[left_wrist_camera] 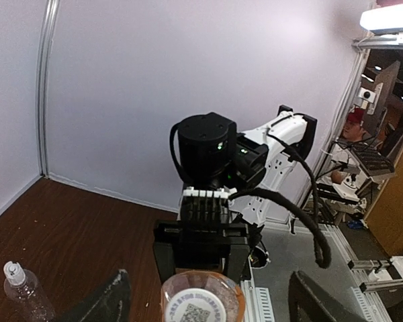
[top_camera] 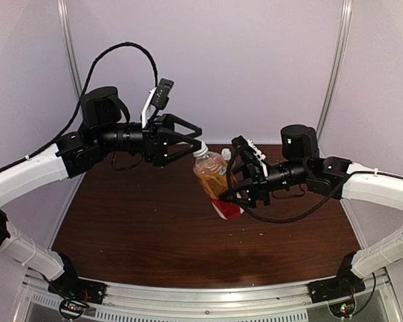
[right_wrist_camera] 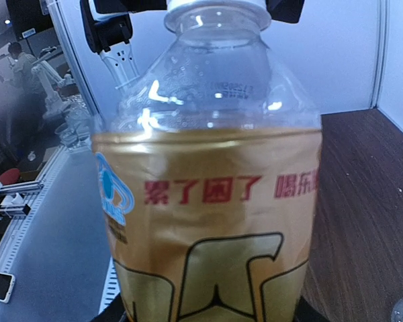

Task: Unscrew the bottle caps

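Tilted amber bottle (top_camera: 211,176), clear bottle (left_wrist_camera: 28,300) behind

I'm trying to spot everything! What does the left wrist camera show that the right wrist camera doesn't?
Only the left wrist view shows the cap from above with a printed code on it, the right arm behind, and the clear bottle plainly, standing on the table. Only the right wrist view shows the amber bottle side on, with red writing on its golden label. Both show that cap, the left gripper open around it, and the brown table.
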